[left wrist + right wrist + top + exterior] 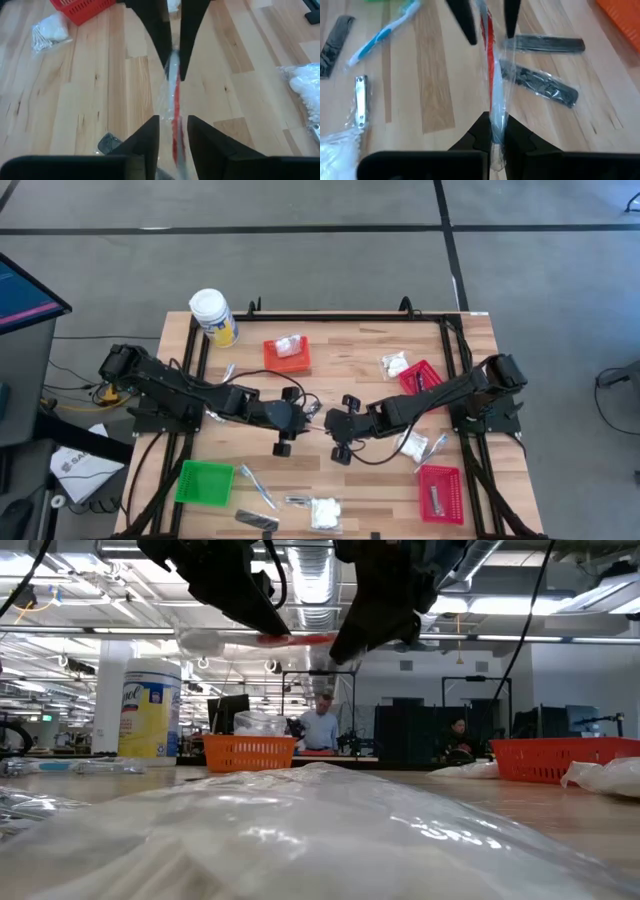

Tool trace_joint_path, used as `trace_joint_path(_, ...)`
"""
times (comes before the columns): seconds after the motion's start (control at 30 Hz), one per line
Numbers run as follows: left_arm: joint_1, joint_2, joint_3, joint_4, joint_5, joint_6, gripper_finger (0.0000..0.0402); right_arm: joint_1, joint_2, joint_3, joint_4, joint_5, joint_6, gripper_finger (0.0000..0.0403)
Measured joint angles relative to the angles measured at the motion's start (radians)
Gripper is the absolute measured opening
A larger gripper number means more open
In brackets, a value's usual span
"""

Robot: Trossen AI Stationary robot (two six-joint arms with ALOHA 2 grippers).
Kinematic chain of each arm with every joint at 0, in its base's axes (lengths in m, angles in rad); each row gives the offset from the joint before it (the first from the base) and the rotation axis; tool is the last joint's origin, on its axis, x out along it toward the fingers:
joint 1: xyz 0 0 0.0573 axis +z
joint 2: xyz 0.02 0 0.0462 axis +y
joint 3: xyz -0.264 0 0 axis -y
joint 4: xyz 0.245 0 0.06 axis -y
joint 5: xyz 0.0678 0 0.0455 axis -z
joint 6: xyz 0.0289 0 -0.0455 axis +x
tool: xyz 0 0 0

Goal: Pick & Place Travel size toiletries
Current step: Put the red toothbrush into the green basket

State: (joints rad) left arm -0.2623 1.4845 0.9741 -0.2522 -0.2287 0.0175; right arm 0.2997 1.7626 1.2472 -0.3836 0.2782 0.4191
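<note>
The worktop (pixel 330 460) is filling the middle of the high view, with the jar (pixel 213 317) at its upper left, an orange basket (pixel 287 355) just right of that, a green basket (pixel 204 482) at lower left and two red baskets (pixel 440 493) down the right side. The two arms are meeting at the centre of that view, above the wood. The right pincer (pixel 496 131) is pinching one end of a clear-wrapped red and white stick (pixel 491 80), fingers pressed tight on it. The left pincer (pixel 173 131) is straddling the other end with a gap still showing on each side of the wrap, so it is not yet clamped. This looks like a handover: the left fingers should be closing squarely across the wrapped stick, not just the loose film, and the right should be letting go only once that pinch is firm. In the low view the stick is lying roughly level in the air between the two pincers, its long axis running from one to the other, so left to right across the high view.
</note>
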Motion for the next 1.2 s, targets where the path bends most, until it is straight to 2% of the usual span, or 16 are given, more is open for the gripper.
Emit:
trace_joint_path(0.4,0.000,0.000,0.000,-0.011,0.000,0.022,0.0095,0.003,0.002,-0.001,-0.005,-0.001,0.000,0.0013)
trace_joint_path(0.77,-0.002,0.000,0.000,-0.022,-0.009,0.032,0.0209,0.014,0.002,-0.001,-0.005,-0.001,0.000,0.0013)
trace_joint_path(0.87,0.000,0.000,-0.001,-0.022,-0.009,0.032,0.0230,0.014,0.002,-0.001,-0.005,-0.001,-0.003,0.0013)
trace_joint_path(1.0,0.006,0.000,-0.001,-0.044,-0.009,0.031,0.0233,0.005,0.002,-0.001,-0.005,-0.001,-0.003,0.0013)
trace_joint_path(1.2,0.008,0.036,-0.002,-0.052,-0.003,0.017,0.0216,0.008,0.002,-0.001,-0.005,-0.001,-0.002,0.0013)
